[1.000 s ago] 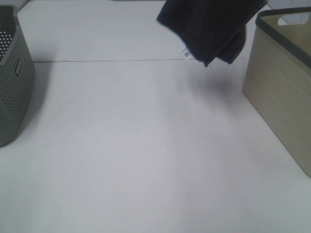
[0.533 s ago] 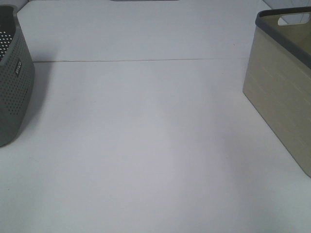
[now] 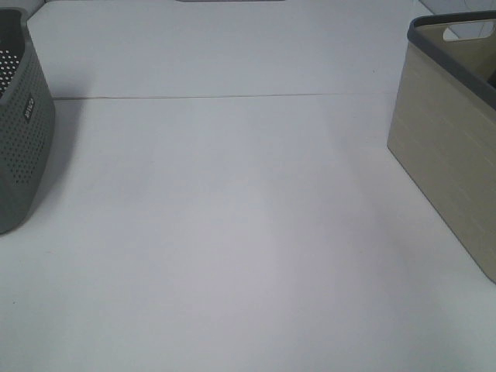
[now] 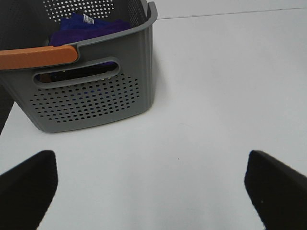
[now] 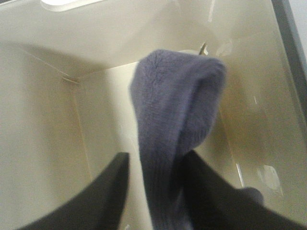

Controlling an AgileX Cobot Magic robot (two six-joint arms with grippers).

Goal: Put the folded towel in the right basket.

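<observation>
Gone from the overhead view, where a second ago it hung dark above the table [image 3: 232,232] near 1 o'clock, the folded towel [image 5: 177,120] now hangs inside the beige basket [image 3: 446,147] at 3 o'clock. The right gripper [image 5: 158,187] pinches it from above, probably so it can go down clear of the walls before release. The towel looks greyish-blue and plush, doubled into a thick rounded fold. The left gripper [image 4: 153,187] is spread wide, idle near the grey perforated basket [image 4: 96,96] at 9 o'clock.
</observation>
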